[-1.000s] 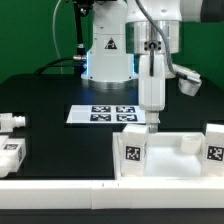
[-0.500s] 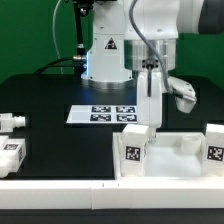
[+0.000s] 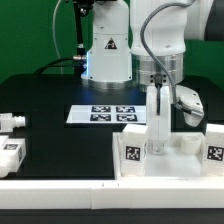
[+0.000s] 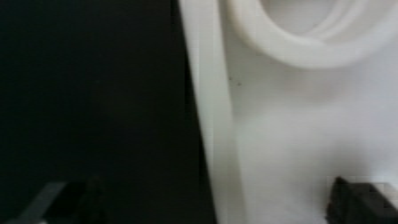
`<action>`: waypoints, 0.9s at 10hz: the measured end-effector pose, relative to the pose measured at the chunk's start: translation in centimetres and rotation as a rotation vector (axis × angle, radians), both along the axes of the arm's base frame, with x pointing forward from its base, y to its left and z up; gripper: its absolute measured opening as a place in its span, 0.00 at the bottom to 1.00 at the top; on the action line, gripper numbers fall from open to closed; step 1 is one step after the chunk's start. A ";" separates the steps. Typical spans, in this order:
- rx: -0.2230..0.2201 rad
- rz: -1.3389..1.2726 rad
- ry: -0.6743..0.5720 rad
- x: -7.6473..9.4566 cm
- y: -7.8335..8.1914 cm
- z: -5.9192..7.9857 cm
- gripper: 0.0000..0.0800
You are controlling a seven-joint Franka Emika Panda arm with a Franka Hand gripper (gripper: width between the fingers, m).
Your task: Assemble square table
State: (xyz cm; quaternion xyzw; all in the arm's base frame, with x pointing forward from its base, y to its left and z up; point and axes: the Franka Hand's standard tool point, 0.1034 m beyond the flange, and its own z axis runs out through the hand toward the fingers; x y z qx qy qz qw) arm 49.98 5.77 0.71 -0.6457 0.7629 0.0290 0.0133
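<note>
The white square table top (image 3: 185,160) lies at the front on the exterior view's right, with tags on the two legs standing at its near corners. My gripper (image 3: 157,146) points straight down at the top's rim near the middle of its back side. In the wrist view the rim (image 4: 210,110) runs between my two dark fingertips (image 4: 54,203), which stand wide apart on either side of it without touching; the gripper (image 4: 210,202) is open. A round corner socket (image 4: 306,35) shows inside the top. Two white tagged legs (image 3: 10,122) (image 3: 10,156) lie at the exterior view's left.
The marker board (image 3: 108,114) lies flat behind the table top, in front of the robot base (image 3: 107,55). A long white bar (image 3: 70,187) runs along the front edge of the black table.
My gripper has moved toward the exterior view's right and come down, from above the middle of the top's back side to straddling its rim.
</note>
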 end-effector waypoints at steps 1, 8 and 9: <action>0.000 0.000 0.001 0.0 0.0 0.0 0.55; 0.000 0.010 0.003 -0.2 0.1 -0.1 0.06; -0.001 0.103 -0.002 -0.2 -0.2 0.1 0.06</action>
